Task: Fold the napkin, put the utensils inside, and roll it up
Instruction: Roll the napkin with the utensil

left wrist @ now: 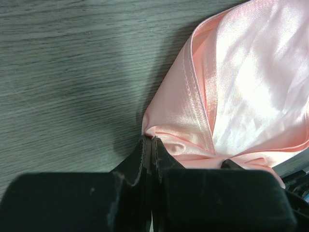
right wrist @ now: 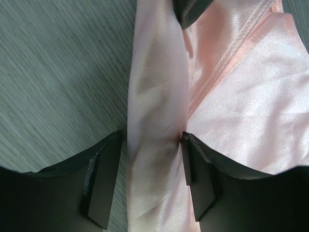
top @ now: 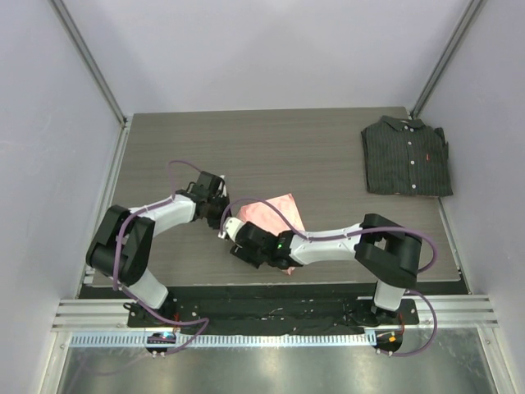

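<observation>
Nearest the arm bases, the right end effector [right wrist: 150,145] straddles a rolled fold of the pink napkin [top: 275,212], fingers apart on either side of it. At ten o'clock from it, the left end effector [left wrist: 152,142] is pinched together on the napkin's corner. Far off at two o'clock, a striped shirt [top: 407,156] lies folded on the table [top: 271,144].

the shiny salmon-pink satin napkin [top: 275,212] lies mid-worktop [top: 271,148], apparently between both arms' fingers; the dark pinstriped folded shirt [top: 407,158] sits far right, behind.
</observation>
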Robot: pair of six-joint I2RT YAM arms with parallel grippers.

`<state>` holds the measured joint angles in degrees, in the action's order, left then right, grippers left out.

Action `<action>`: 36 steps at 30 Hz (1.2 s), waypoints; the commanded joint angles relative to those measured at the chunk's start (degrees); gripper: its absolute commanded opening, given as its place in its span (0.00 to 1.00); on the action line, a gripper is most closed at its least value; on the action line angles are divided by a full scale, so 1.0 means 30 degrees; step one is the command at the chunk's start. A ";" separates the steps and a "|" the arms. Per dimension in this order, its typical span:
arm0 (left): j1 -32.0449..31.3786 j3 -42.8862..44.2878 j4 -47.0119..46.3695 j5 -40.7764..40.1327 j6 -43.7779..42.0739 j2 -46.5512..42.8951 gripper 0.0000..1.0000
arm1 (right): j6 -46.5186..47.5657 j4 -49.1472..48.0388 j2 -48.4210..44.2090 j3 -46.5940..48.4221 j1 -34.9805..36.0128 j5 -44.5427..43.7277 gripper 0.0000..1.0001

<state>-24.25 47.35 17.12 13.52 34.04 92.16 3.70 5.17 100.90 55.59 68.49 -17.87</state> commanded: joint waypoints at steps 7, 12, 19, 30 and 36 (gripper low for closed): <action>0.0056 -0.0696 -0.0111 -0.0287 -0.0215 -0.0806 0.11 | -0.1206 -0.0171 0.0818 -0.0542 -0.1353 0.2993 0.49; 0.0085 -0.1134 0.0120 -0.1719 0.0019 -0.2942 0.63 | -0.1761 -0.0492 0.0791 -0.1186 -0.1881 0.6418 0.37; 0.0261 -0.2596 0.1205 -0.6056 0.0488 -0.6483 0.90 | -0.2523 -0.2243 -0.0438 -0.2562 -0.3024 1.0638 0.32; 0.0290 -0.6232 -0.2511 -0.2787 0.0957 -1.1675 0.88 | -0.5301 -0.6261 0.0290 -0.4234 -0.5484 1.7550 0.31; 0.0290 -0.7404 -0.4857 -0.1139 0.1045 -1.1504 0.82 | -0.7414 -0.9451 0.1957 -0.4497 -0.7154 2.1301 0.31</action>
<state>-23.51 26.11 10.22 5.28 37.10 57.25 -13.17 -18.61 102.69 43.86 48.88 36.51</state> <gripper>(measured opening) 0.839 0.311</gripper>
